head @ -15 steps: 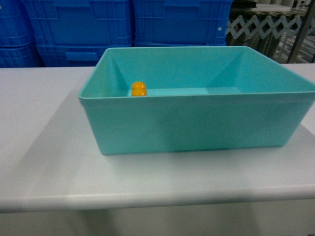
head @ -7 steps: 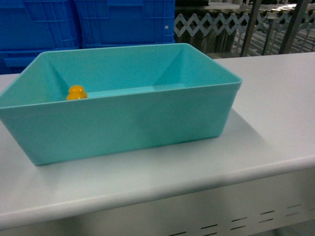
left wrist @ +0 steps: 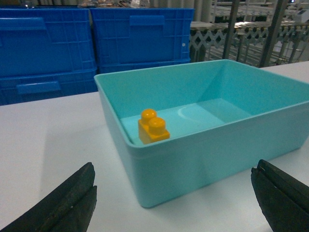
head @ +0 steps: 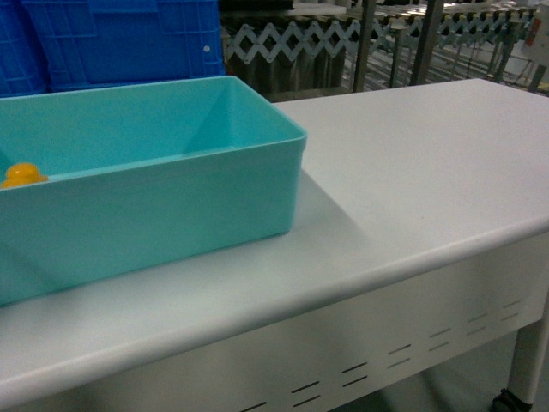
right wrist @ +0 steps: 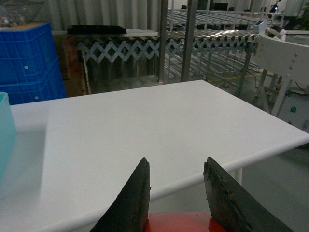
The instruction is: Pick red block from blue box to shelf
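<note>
The blue box (head: 171,197) is a teal bin on the white table, at the left in the head view. In the left wrist view my left gripper (left wrist: 175,166) is open wide in front of the blue box (left wrist: 203,159), with nothing between its fingers. My right gripper (right wrist: 176,160) hovers off the table's right part and is shut on the red block (right wrist: 178,222), which sits low between its fingers. Only a sliver of the blue box (right wrist: 5,130) shows in the right wrist view. The shelf (right wrist: 188,38), with steel uprights, stands behind the table. Neither gripper shows in the head view.
An orange-yellow block (left wrist: 153,126) lies inside the bin by its left wall and peeks over the rim as the orange-yellow block (head: 21,174) in the head view. Dark blue ribbed crates (left wrist: 140,36) are stacked behind the table. The table's front edge (head: 403,266) runs rounded; a white frame (right wrist: 285,53) stands at right.
The head view has swung to the right: the teal bin has slid from the middle to the left edge, and more bare table and steel racks show.
</note>
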Available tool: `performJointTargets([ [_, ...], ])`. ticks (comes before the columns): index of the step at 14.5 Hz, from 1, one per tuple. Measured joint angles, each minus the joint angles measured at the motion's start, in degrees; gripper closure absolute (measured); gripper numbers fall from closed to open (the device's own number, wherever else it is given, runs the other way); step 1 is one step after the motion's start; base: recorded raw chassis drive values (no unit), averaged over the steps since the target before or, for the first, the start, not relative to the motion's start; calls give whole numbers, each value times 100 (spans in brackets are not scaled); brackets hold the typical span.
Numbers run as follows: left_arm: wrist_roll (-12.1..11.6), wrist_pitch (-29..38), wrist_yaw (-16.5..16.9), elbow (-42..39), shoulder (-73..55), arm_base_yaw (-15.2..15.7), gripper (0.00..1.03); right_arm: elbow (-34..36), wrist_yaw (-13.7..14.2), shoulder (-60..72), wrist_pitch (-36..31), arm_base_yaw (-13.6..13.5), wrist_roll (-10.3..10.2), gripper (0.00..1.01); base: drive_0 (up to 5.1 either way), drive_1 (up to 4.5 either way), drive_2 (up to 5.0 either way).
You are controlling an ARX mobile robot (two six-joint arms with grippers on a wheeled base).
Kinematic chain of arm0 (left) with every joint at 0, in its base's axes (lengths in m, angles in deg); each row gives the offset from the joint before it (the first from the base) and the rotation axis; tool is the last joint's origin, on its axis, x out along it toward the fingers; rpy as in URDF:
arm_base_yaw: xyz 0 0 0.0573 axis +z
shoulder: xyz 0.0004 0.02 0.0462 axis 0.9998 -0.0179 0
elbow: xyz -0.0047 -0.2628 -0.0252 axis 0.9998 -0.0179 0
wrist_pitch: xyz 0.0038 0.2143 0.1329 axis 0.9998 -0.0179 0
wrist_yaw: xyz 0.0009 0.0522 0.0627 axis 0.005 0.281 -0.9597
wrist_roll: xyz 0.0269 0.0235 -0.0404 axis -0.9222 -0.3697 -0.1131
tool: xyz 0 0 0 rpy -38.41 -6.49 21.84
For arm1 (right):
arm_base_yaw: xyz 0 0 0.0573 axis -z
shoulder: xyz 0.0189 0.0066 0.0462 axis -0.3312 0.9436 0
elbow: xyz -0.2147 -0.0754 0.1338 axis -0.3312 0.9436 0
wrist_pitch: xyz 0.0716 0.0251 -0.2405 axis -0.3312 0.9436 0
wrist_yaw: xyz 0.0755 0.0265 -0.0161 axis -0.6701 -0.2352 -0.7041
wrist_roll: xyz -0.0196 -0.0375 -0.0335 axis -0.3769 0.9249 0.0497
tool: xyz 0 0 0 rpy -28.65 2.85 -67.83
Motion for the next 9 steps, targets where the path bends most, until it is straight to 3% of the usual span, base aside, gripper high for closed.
performJointTargets([
  [9, 0, 2, 0, 0, 0, 0, 5, 0, -2, 0, -2, 0, 0, 73, -164, -164, -164],
])
